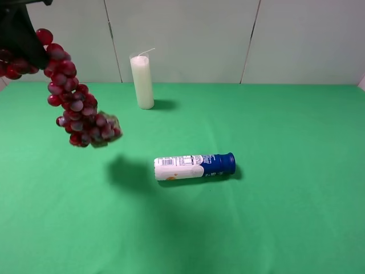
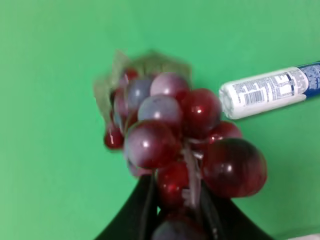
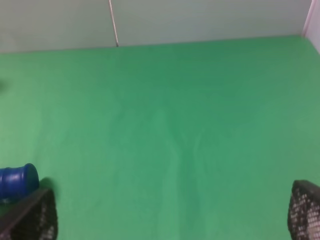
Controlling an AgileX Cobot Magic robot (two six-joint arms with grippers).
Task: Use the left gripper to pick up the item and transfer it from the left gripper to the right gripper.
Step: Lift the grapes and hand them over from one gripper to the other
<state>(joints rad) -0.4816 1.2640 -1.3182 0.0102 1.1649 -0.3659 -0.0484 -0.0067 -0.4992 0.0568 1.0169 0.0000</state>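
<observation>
Over the near-left part of the counter (image 1: 285, 217), your left gripper (image 2: 180, 220) clamps the item (image 1: 80, 108), lifted clear. Pickup looks done; the handover remains, with your right gripper (image 3: 167, 215) spread wide and empty, well apart.

Glossy blk left gripper (image 2: 176, 202), smooth tapering fingers (image 2: 142, 212); right gripper (image 3: 167, 215) blk too, fingertips (image 3: 32, 220) w/ fine dotted mesh texture.

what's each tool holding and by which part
The left tool grips the grape bunch by its upper end, leaves hanging lowest; right tool is open, holding nothing.
</observation>
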